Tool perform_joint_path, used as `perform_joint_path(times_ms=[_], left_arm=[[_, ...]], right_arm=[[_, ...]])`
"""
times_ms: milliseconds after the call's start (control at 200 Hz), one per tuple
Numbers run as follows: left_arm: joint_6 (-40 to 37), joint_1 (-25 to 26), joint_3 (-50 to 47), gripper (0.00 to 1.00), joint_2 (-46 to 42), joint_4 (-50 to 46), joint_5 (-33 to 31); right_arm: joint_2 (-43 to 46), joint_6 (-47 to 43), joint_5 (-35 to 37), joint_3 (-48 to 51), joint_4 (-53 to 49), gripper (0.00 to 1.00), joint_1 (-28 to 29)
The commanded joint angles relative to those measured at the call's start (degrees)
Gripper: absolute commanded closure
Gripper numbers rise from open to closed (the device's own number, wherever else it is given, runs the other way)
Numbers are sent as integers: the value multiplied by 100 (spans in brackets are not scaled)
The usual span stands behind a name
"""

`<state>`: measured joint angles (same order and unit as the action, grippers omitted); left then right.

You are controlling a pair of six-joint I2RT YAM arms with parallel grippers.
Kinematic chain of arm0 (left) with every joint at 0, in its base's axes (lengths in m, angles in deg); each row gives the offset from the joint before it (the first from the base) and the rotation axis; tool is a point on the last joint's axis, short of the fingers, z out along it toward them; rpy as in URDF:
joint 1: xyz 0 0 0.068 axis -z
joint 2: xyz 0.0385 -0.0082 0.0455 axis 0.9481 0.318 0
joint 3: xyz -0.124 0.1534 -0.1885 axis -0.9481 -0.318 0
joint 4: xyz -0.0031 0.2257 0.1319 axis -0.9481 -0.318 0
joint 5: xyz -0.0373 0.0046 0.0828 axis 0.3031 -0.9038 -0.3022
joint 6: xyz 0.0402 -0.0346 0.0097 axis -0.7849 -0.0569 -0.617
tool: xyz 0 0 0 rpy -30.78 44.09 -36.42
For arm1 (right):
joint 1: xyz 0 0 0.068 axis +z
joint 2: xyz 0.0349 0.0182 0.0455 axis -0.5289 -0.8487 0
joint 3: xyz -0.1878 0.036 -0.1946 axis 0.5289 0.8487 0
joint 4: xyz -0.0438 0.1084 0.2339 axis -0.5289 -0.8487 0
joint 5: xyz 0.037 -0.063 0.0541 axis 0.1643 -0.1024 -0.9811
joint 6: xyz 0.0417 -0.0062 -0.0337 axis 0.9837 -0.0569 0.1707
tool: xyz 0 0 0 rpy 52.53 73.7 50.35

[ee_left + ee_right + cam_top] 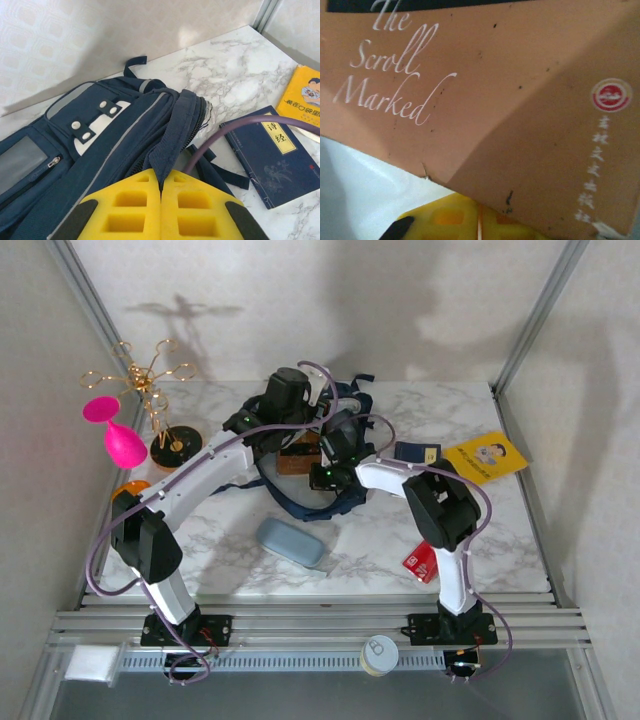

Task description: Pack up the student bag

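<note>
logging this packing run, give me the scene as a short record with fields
bag: student bag lying flat on the marble table
left gripper: shut on a fabric fold at the bag's opening
right gripper: right under an orange-brown book titled The Scroll Marked; grip cannot be told
outside the bag: navy booklet, yellow book, blue-grey case, red packet

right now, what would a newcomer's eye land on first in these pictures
The large navy-blue fabric backpack sprawls at the centre back of the white marble table. A bright pink plastic goblet stands out at the left edge, and an orange-brown book cover reading "The Scroll Marked" sits close before the right wrist camera.
</note>
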<state>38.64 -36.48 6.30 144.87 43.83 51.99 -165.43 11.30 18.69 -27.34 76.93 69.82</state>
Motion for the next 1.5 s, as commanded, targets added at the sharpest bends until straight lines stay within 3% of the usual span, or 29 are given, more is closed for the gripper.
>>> perform_joint_path(times_ms=[0,100,315,451,636,781,986,1056,1106,1196,1372,1497], left_arm=[[-51,-62,255,100,-191,349,53],[-105,-62,225,100,-206,286,-110],[-89,-118,208,100,-210,261,-505],[56,-185,177,100,-166,128,-547],[146,-186,-588,100,-429,215,-738],[332,-209,-1392,100,-677,316,-1517],[494,-327,-1954,100,-793,328,-2061],[705,-421,-1887,100,-735,208,-1972],[852,-394,-1873,100,-750,231,-1532],[1160,-223,-2106,70,-866,584,-630],[1990,402,-2409,49,-1024,907,-29],[2648,887,-2951,36,-1270,1800,519]], right_arm=[[-120,72,1103,-366,454,93,-109],[24,246,1011,-182,1153,93,-283],[335,-16,419,183,1445,94,-256],[1325,-178,-104,1184,1647,93,-273],[3141,-139,-165,2283,1048,87,-472],[4116,66,-225,2597,55,76,-1034],[4613,82,-574,2871,-625,70,-2281],[4650,99,-546,2881,-734,66,-2655],[4642,180,-374,2870,-803,61,-2893],[4589,410,-154,2872,-818,50,-3364],[4375,1038,756,2923,-804,32,-4280],[4060,1360,1176,2924,-628,23,-4919]])
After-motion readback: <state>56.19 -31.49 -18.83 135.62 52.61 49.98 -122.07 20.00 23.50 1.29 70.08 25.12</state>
